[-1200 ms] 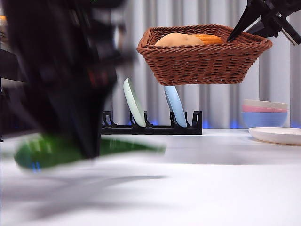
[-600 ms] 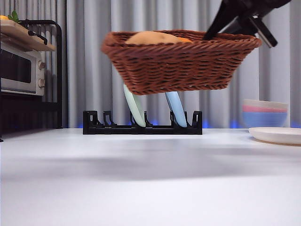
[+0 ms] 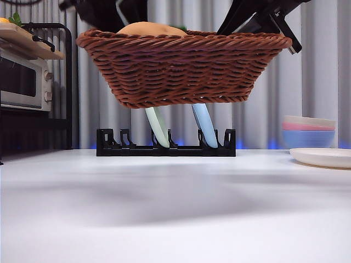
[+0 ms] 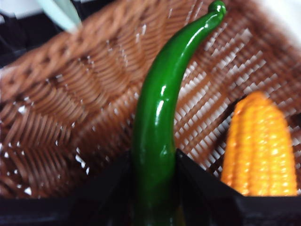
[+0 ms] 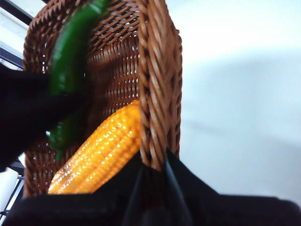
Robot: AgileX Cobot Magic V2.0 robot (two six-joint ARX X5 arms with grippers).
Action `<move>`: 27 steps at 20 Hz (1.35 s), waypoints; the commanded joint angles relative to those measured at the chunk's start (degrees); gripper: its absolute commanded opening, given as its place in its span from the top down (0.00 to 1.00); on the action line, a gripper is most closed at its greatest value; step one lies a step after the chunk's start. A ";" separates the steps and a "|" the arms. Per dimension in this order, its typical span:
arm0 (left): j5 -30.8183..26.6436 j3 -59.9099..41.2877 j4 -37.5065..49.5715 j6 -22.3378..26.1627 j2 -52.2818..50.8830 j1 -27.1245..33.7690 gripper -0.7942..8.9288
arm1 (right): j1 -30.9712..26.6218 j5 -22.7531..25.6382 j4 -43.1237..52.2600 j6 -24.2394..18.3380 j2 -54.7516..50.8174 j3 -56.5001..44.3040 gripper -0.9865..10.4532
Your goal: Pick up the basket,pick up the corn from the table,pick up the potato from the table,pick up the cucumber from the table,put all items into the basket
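The basket hangs in the air above the desk, carried by the right pincer, which pinches its braided rim at the right side. The corn and potato already lie inside. Only the cucumber seems left: the left pincer is clamped on its thick end, holding it over the basket's inside with the stem pointing away, apparently ready to be released.

Grey pleated curtains hang behind the white table. Against them stands a black dish rack; beside it, a toaster oven under a wooden shelf.
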 commanded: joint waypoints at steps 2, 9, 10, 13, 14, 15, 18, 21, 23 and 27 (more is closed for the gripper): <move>0.33 -0.07 0.59 -0.48 -0.22 0.13 0.38 | 0.04 0.98 0.83 0.46 0.11 0.59 0.92; 0.66 1.20 1.25 -0.96 -0.68 0.07 0.30 | 0.02 8.76 0.68 2.64 0.70 0.59 0.92; 0.66 1.77 1.22 -1.03 -0.85 -0.09 0.30 | 0.02 9.92 0.68 3.08 1.25 0.59 0.92; 0.66 3.65 1.01 -1.01 -1.49 -0.79 0.30 | -0.11 11.50 0.68 4.52 3.34 0.59 0.92; 0.63 4.57 0.74 -0.96 -1.73 -0.98 0.30 | -0.28 11.52 0.68 4.98 4.39 0.59 0.92; 0.63 5.31 0.61 -0.94 -2.10 -1.09 0.30 | -0.48 11.39 0.68 5.55 5.31 0.59 0.92; 0.70 8.07 0.04 -0.11 -2.86 -1.49 0.30 | -0.57 11.34 0.72 6.49 9.03 0.59 0.92; 0.63 11.10 -1.33 0.39 -2.95 -1.68 0.30 | -0.57 11.30 0.70 8.02 13.14 0.59 0.92; 0.61 12.94 -2.47 0.70 -2.95 -1.66 0.30 | -0.57 11.30 0.70 8.11 15.89 0.59 0.92; 0.48 14.21 -3.15 1.90 -2.97 -1.66 0.30 | -0.57 11.34 0.44 8.09 19.41 0.59 0.92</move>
